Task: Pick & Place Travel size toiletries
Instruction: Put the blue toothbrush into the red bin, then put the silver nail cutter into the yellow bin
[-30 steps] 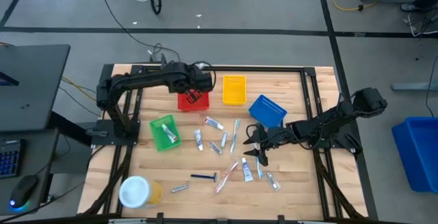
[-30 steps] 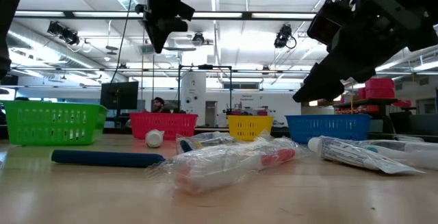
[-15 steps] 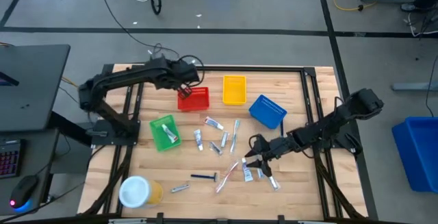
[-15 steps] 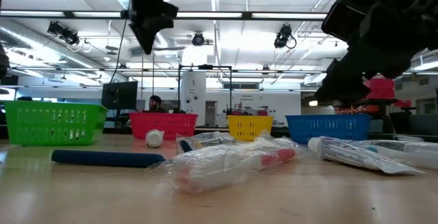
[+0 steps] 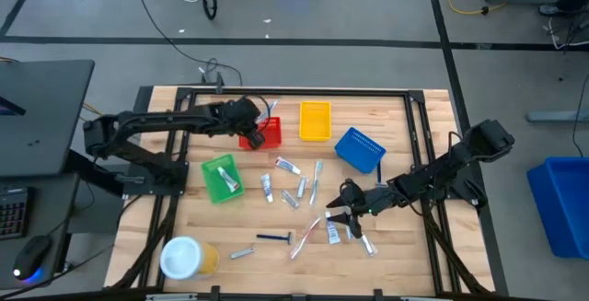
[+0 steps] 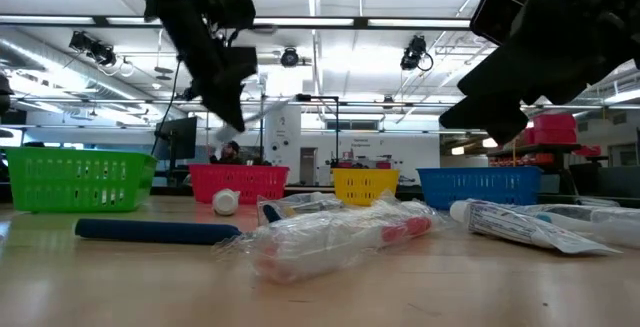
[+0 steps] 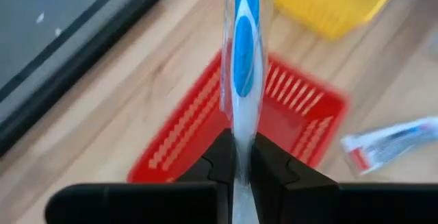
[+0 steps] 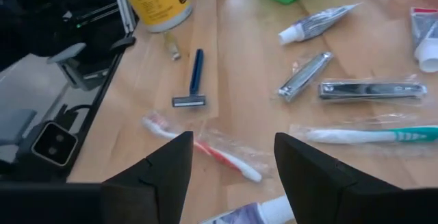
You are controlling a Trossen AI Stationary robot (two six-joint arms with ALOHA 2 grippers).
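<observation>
My left gripper (image 5: 248,117) hovers over the red basket (image 5: 262,133), shut on a blue-and-white toothbrush in a clear wrapper (image 7: 245,59). My right gripper (image 5: 339,214) is open above the loose toiletries in the middle of the table. Its fingers (image 8: 308,169) are above the table, with a wrapped red-tipped toothbrush (image 8: 212,148) lying beyond them. Around that toothbrush lie a dark-handled razor (image 8: 194,80), nail clippers (image 8: 306,75), a teal toothbrush (image 8: 369,135) and small tubes (image 5: 285,165). My left gripper pinches the toothbrush between its two fingers (image 7: 270,166) at one end of the handle (image 7: 239,138). The toothbrush sticks out crosswise to the fingers and is lifted clear above the red basket.
A green basket (image 5: 220,178) holding one item, a yellow basket (image 5: 315,121) and a blue basket (image 5: 359,149) stand around the toiletries. The white-lidded yellowish jar (image 5: 184,257) sits at the near left corner. Bare wood shows on the right side of the table.
My left arm has come lower, and its gripper has tipped over the red basket with the toothbrush held. My right gripper has moved only slightly toward the near edge, staying above the tubes.
</observation>
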